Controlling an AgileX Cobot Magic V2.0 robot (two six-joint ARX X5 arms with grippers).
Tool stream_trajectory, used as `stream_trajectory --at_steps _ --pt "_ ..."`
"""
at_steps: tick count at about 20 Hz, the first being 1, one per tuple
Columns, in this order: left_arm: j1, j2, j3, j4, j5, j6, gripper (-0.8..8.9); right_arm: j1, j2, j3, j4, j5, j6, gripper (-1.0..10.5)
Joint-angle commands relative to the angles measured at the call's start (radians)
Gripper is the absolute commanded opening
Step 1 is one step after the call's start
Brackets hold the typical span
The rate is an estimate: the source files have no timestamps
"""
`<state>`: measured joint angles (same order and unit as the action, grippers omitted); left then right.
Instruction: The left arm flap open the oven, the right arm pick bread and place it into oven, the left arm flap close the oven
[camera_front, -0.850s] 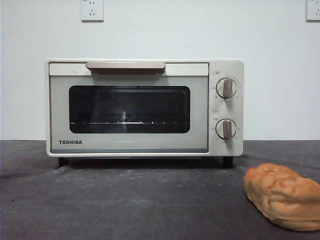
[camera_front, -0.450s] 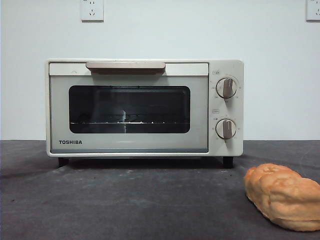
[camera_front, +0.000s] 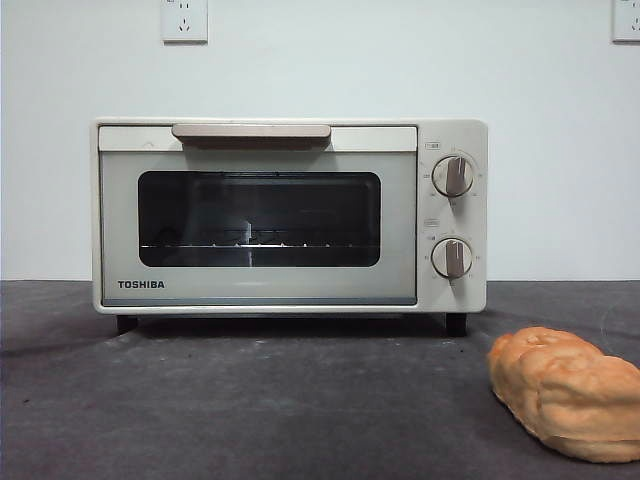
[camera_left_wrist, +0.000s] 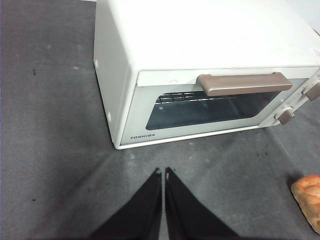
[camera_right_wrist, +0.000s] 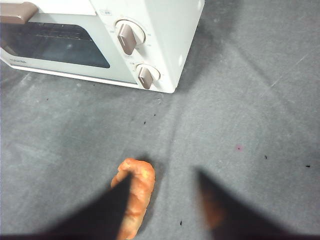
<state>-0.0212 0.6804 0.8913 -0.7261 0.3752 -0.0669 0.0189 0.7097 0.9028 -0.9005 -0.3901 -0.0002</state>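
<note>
The Toshiba toaster oven (camera_front: 290, 215) stands shut on the worktop (camera_front: 250, 400), its handle (camera_left_wrist: 243, 83) ahead of the left gripper (camera_left_wrist: 163, 172), fingers nearly together. The right gripper (camera_right_wrist: 165, 180), fingers wide, hangs above the bread (camera_front: 568, 392).

The robot's body shows only in the two wrist views, and only as the ends of its tools. The left tool (camera_left_wrist: 163, 172) has two black jaws, each a long flat wedge that narrows to a thin point. The surface looks matte and plain. The right tool (camera_right_wrist: 164, 181) also has two black wedge-shaped jaws, but they look blurred and soft at the edges, so no detail can be read
</note>
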Motion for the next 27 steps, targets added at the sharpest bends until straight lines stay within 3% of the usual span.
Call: stream_trajectory --at_steps 1,7,12,15,22,27 --pt "-0.002 0.005 0.023 0.008 0.008 0.014 0.16 0.007 0.007 0.018 0.009 -0.002 0.001 3.6" --pt "-0.002 0.005 0.023 0.008 0.008 0.015 0.16 0.061 0.01 0.018 0.0 -0.003 0.062 3.6" --pt "-0.002 0.005 0.023 0.008 0.008 0.014 0.16 0.191 0.047 -0.007 -0.008 0.006 0.158 3.6" --pt "-0.002 0.005 0.023 0.008 0.008 0.014 0.16 0.286 0.072 -0.077 0.071 0.043 0.236 3.6" --pt "-0.002 0.005 0.023 0.008 0.008 0.014 0.16 0.536 0.15 -0.278 0.3 0.233 0.42 3.8" --pt "-0.002 0.005 0.023 0.008 0.008 0.015 0.16 0.646 0.281 -0.331 0.409 0.394 0.466 3.8"
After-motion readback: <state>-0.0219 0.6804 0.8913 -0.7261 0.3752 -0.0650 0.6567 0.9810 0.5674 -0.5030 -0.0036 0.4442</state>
